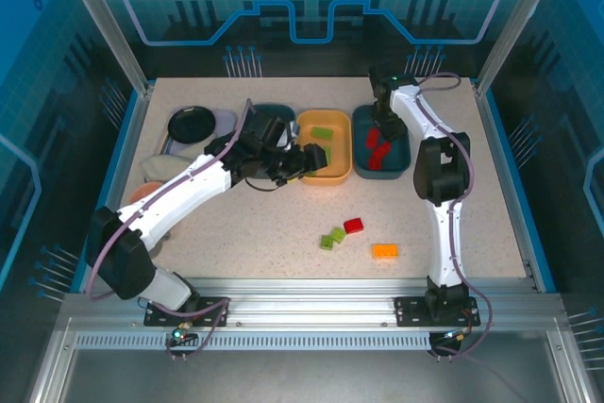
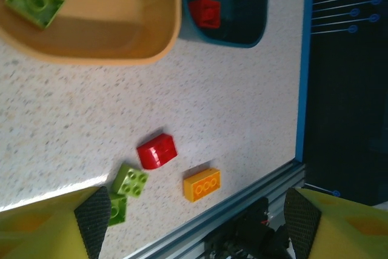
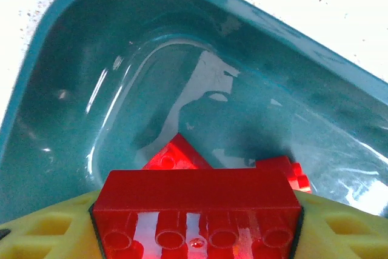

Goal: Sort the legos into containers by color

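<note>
Right between my right jaws sits a long red brick, pinched at its two short ends, so its long axis runs straight across from pad to pad. The jaws are roughly half open and the gap is all brick. It's glossy hard plastic with a row of round studs or tubes facing my camera, can't tell which. Directly below is the teal tray: smooth, shiny, shallow, with rounded corners. Two more red bricks lie on its floor just past the one I'm holding. My guess is the next move is simply letting go, straight down.

My left jaws are wide open with nothing in them, black textured pads on yellow fingers. Just beside them is the orange-yellow tray with at least three green bricks inside. Out ahead on the speckled surface are the strays:
- a small red brick
- two green squares side by side
- an orange brick with its long axis lying slanted to my fingers

The left jaws are free and look a touch nearer, so I'd send those.
</note>
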### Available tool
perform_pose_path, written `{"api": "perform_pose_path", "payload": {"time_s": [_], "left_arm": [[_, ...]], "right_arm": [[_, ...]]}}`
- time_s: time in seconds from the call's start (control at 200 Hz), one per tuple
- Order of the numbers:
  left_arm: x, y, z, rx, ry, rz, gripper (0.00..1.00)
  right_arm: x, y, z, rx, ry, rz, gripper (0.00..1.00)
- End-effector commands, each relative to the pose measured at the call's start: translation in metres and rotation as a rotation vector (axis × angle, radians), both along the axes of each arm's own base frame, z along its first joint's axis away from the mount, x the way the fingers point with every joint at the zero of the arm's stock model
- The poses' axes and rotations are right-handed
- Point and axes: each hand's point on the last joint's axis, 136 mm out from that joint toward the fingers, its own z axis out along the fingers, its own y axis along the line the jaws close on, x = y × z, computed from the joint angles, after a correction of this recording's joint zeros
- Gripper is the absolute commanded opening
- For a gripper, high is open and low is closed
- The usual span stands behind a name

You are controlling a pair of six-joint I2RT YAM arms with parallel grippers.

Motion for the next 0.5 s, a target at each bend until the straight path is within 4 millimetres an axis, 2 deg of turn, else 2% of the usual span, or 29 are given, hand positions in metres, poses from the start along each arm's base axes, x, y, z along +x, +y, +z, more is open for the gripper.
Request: {"api": "perform_pose_path", "payload": {"time_s": [0.0, 0.065, 0.305, 0.495], "left_arm": [[0.011, -0.016, 0.027, -0.046, -0.082, -0.053, 0.78], [0.016, -0.019, 0.032, -0.050, -0.096, -0.055, 0.79], [0.019, -0.024, 0.027, -0.049, -0.080, -0.064, 0.79], [0.018, -0.023, 0.028, -0.043, -0.081, -0.066, 0.79]], "right_arm": [[0.006, -0.015, -0.005, -0.049, 0.024, 0.003, 0.48], [0.008, -0.018, -0.008, -0.060, 0.037, 0.011, 0.48], [0.006, -0.025, -0.019, -0.070, 0.078, 0.006, 0.49], [0.002, -0.029, -0.024, -0.069, 0.099, -0.007, 0.54]]}}
